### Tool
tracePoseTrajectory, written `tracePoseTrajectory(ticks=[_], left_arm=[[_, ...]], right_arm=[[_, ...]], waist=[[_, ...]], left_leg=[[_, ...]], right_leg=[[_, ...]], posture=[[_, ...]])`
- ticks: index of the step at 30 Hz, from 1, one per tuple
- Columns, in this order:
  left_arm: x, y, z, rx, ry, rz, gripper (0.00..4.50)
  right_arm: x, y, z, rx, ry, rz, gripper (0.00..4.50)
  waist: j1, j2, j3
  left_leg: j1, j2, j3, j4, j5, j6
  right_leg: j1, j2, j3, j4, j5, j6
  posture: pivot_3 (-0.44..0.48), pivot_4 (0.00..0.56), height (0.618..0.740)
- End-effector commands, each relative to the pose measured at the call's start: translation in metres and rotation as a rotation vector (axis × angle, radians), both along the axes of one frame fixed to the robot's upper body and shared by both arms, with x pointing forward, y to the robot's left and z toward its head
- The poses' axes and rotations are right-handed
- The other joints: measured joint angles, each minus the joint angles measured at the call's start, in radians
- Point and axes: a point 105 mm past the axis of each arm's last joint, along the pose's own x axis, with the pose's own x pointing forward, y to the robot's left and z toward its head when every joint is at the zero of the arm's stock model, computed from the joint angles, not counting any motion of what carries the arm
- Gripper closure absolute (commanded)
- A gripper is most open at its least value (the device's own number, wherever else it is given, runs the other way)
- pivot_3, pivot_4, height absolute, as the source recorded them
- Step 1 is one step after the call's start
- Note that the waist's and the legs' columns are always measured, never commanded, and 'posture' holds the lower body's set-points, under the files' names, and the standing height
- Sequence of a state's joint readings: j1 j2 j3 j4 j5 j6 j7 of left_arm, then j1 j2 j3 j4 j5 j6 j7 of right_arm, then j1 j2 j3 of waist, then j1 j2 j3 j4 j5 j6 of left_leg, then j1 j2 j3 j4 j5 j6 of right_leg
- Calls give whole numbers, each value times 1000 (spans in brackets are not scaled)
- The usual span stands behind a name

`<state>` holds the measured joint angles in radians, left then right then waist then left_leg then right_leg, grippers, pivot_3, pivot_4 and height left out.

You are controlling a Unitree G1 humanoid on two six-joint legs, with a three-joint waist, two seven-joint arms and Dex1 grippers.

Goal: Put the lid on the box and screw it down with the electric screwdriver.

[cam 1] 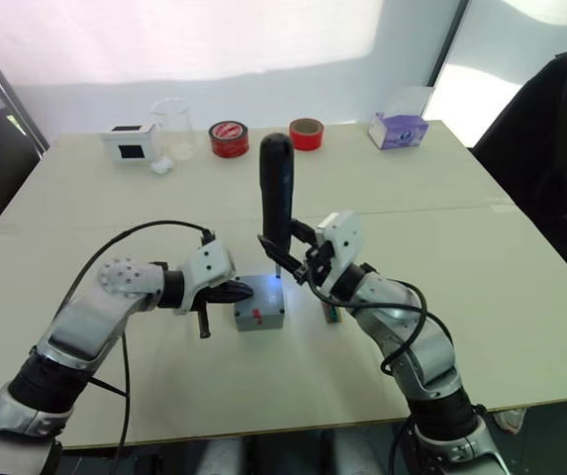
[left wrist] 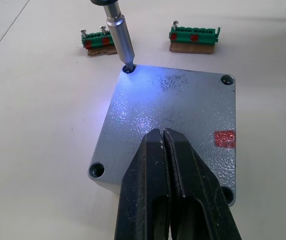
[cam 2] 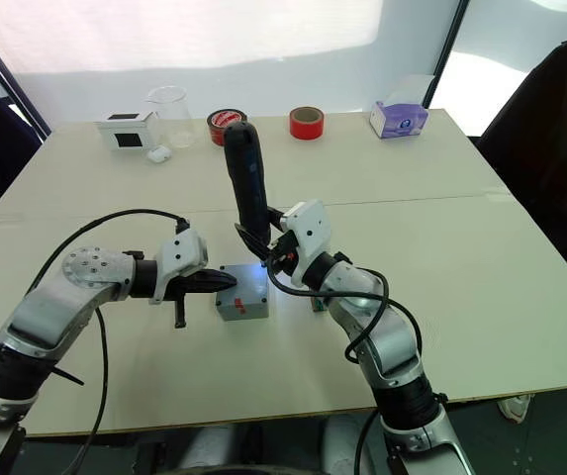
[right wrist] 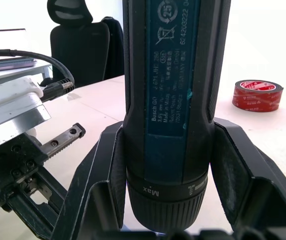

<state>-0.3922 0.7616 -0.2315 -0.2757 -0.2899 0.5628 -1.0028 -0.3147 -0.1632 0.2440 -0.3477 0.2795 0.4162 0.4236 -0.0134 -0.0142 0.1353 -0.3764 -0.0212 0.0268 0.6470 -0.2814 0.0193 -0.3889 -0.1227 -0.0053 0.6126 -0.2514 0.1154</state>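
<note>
The grey box (cam 1: 260, 319), with a small red mark facing me, sits on the table with the lid (left wrist: 172, 107) on top of it. My left gripper (left wrist: 162, 132) is shut with nothing in it, and its tips rest on the lid. My right gripper (cam 1: 281, 243) is shut on the electric screwdriver (cam 1: 276, 183), which stands nearly upright. The metal bit (left wrist: 121, 37) reaches into the lid's far corner screw hole, and the tool's light glows blue-white on the lid. Other corner holes (left wrist: 97, 170) look empty.
Two green terminal blocks (left wrist: 193, 39) with screws lie just to the right of the box. Along the table's far edge stand a white box with a black window (cam 1: 131, 142), a clear beaker (cam 1: 172, 124), two red tape rolls (cam 1: 229, 139) and a purple tissue box (cam 1: 398, 129). A black chair (cam 1: 560, 129) stands at the right.
</note>
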Motion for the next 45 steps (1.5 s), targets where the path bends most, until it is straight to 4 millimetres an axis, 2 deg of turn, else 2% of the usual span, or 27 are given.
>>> tracePoseTrajectory(ticks=[1,5,10,14,17,19,21,25,27,29,31,35,37,42,45], left_arm=[[-2,1,-15,33,54,6,4500],[-2,1,-16,33,53,4,4500],[-1,0,-16,32,50,2,4500],[0,2,-16,25,51,1,4500],[1,0,-11,-22,56,9,4500],[2,-2,-5,-74,54,18,4500],[6,-4,14,-196,48,47,4500],[8,-2,49,-380,38,68,4500],[0,0,57,-398,86,35,4500],[-5,1,61,-389,108,23,4500],[-8,0,62,-372,108,12,4500],[-32,0,54,-211,99,-80,4500],[-43,-4,54,-188,105,-129,4500],[-54,-12,48,-184,138,-172,4500],[-52,-14,43,-183,130,-148,4500]], right_arm=[[0,3,-12,4,81,33,2712],[1,-3,19,55,22,32,2712],[2,-13,49,91,-21,30,2712],[2,-31,94,171,-69,20,2712],[7,-48,115,234,-49,-7,2712],[10,-61,128,273,-27,-24,2712],[16,-78,137,286,56,-45,2712],[24,-111,129,147,317,-77,2712],[25,-136,106,-32,470,-178,2712],[23,-156,87,-127,592,-237,2712],[20,-168,76,-156,673,-248,2712],[3,-209,15,-209,1012,-308,2712],[0,-224,-2,-218,1111,-365,2712],[-2,-230,-12,-255,1179,-380,2712],[1,-237,-18,-268,1204,-423,2712]], waist=[[0,0,0],[0,1,1],[1,2,2],[2,5,6],[2,6,7],[1,7,7],[1,9,10],[1,7,23],[1,6,27],[2,7,27],[1,7,27],[-3,6,29],[-1,7,29],[-2,12,38],[0,12,38]], left_leg=[[0,0,0,0,0,0],[-2,0,0,0,0,-1],[-15,0,0,1,0,-2],[-21,-1,0,2,1,-2],[-26,-1,-1,2,1,-3],[-26,-1,-1,2,1,-3],[-28,-1,-1,2,1,-3],[-33,-1,-2,6,1,-3],[-34,-1,-2,6,1,-2],[-36,-1,-1,5,1,-2],[-39,-1,-1,5,1,-2],[-47,-1,1,6,1,-1],[-47,-1,1,7,1,-1],[-50,-1,3,18,0,1],[-49,0,2,19,0,1]], right_leg=[[0,0,0,0,0,0],[-2,-1,0,0,0,0],[-13,-1,0,1,1,-1],[-16,-2,0,1,1,-1],[-20,-1,-1,1,1,-1],[-20,-1,-1,1,2,0],[-22,-1,-1,1,2,0],[-25,-2,-2,2,4,2],[-26,-1,-3,2,4,2],[-28,-1,-4,1,4,2],[-30,-1,-4,1,4,3],[-37,4,-4,1,4,3],[-37,4,-4,0,4,3],[-37,5,-2,2,8,10],[-36,6,-2,3,8,11]], posture=[[0,150,740],[0,150,740],[0,150,740],[0,150,740],[0,150,740],[0,150,740],[0,150,740],[0,150,740],[0,150,740],[0,150,740],[0,150,740],[0,150,740],[0,150,740],[0,150,740],[0,150,740]])
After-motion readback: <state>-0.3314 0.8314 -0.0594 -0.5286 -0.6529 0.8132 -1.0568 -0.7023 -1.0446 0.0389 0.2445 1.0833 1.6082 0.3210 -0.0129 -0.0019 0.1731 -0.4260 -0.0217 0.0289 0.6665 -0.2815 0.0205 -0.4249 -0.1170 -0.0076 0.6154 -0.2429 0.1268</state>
